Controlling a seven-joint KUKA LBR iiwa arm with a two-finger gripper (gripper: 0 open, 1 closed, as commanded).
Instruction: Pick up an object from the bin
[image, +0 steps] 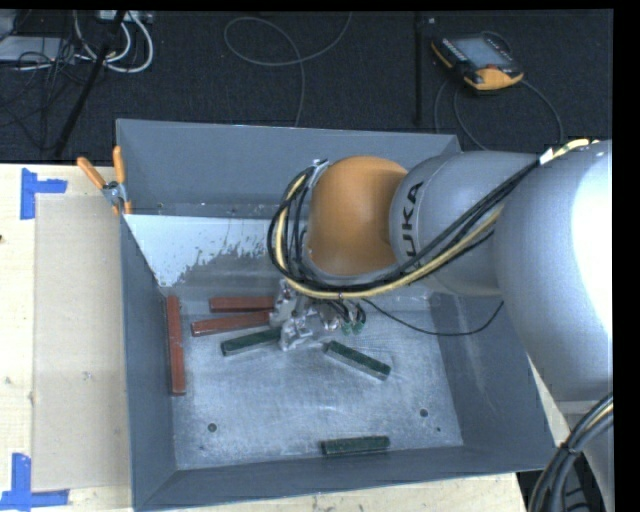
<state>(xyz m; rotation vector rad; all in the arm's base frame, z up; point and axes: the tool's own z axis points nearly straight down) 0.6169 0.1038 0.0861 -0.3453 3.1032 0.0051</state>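
Camera view: dark green stick (248, 343) lies flat mid-bin, slightly tilted, its right end under the hand (300, 326). Hand sits low at the bin floor over that end; can't tell if it is open, closed or gripping. Second dark green stick (357, 360) just right of the hand, angled. Two brown sticks (238, 304) (228, 325) just left, roughly parallel. Long brown stick (176, 345) along the left wall. Third dark green stick (354, 446) by the front wall, well apart. Grey bin (300, 155). Orange wrist cover (350, 215) above the hand; arm (450, 215) shows letters "UK", rest hidden.
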